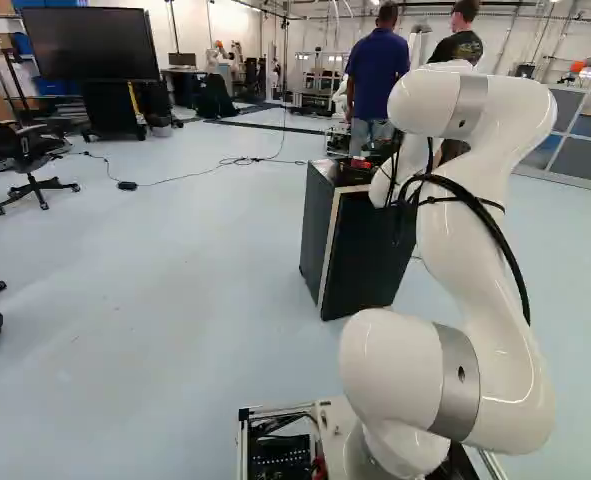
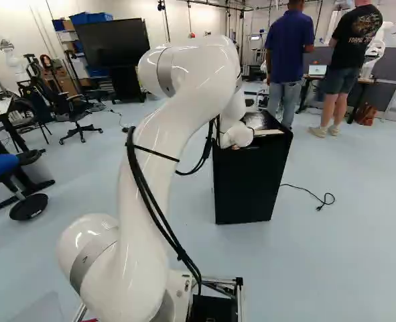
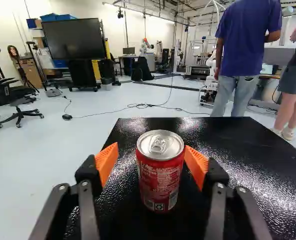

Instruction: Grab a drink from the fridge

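The arm (image 2: 154,161) is smooth, rounded and glossy white, with silvery bands (image 1: 457,382) ringing it, black cables (image 1: 464,193) strapped along it, and black jaws bearing small screws (image 3: 242,190) and orange pads (image 3: 106,162).

So your arm (image 1: 465,230) is reared up from the base joint, folded over at a high elbow (image 1: 515,105), with the forearm dropping away ahead to a low wrist (image 2: 236,135). Your claw (image 1: 353,173) points forward and a bit down, fingers spread apart, orange pads (image 3: 106,161) facing each other. Black cables (image 2: 147,194) run down the arm, fwiw.
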Motion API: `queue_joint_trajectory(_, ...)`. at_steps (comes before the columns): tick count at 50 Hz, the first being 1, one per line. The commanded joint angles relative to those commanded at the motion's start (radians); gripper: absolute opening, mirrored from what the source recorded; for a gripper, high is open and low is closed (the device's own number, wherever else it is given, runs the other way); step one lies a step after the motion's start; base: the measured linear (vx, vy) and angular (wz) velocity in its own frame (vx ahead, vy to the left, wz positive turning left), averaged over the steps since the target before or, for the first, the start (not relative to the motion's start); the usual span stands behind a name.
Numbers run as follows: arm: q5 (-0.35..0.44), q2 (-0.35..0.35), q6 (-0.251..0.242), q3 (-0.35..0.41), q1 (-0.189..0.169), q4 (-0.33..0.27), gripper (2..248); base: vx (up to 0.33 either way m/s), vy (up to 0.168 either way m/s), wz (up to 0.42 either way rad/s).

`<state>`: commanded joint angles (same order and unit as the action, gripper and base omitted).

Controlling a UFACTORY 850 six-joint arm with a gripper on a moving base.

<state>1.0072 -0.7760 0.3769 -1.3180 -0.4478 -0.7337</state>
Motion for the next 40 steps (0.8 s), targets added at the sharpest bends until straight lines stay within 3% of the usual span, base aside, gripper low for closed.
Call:
queue_joint_trajectory(1, 0.000, 0.000, 0.000, 0.000, 0.000, 0.000, 179, 0.000, 0.000, 0.000)
queue_joint_trajectory(5, 0.000, 0.000, 0.000, 0.000, 0.000, 0.000, 179, 0.000, 0.000, 0.000)
queue_joint_trajectory(6, 0.000, 0.001, 0.000, 0.000, 0.000, 0.000, 140, 0.000, 0.000, 0.000)
queue_joint_trajectory(10, 0.000, 0.006, 0.000, 0.001, 0.000, 0.000, 140, 0.000, 0.000, 0.000)
queue_joint_trajectory(11, 0.000, 0.007, 0.000, 0.001, 0.000, 0.000, 103, 0.000, 0.000, 0.000)
queue_joint_trajectory(40, 0.000, 0.059, 0.000, 0.003, 0.000, 0.000, 98, 0.000, 0.000, 0.000)
